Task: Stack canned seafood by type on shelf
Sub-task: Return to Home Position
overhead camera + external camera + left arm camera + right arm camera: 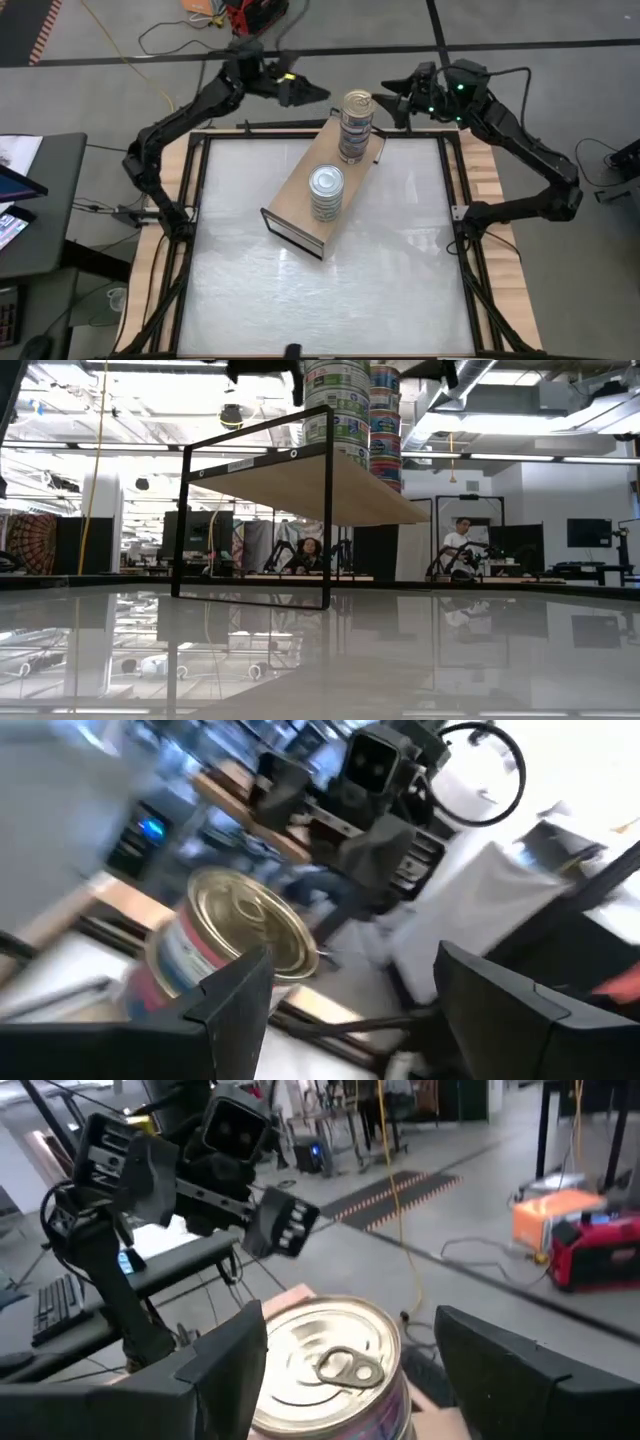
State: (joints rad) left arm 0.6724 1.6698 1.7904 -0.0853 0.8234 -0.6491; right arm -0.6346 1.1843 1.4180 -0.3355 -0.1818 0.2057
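Note:
The shelf (pixel 300 195), a tan board on dark wire-frame legs, lies slantwise on the table; the low view shows its dark frame (pixel 250 520) end-on. On its top stand two stacks of tins: a silver-lidded stack (pixel 326 190) near the middle and a taller gold-lidded stack (pixel 357 122) at the far end. In the low view both stacks (pixel 350 410) rise out of the picture. My left gripper (pixel 305 92) hovers open, just left of the gold stack (pixel 240 935). My right gripper (pixel 392 100) hovers open, just right of it, with the pull-tab lid (pixel 325 1355) between its fingers' sightlines.
The white tabletop (pixel 400 270) has wooden rails and a dark frame around it. Each wrist view shows the other arm beyond the gold stack: the right arm (pixel 375 780) and the left arm (pixel 200 1150). People sit in the room behind (pixel 310 550).

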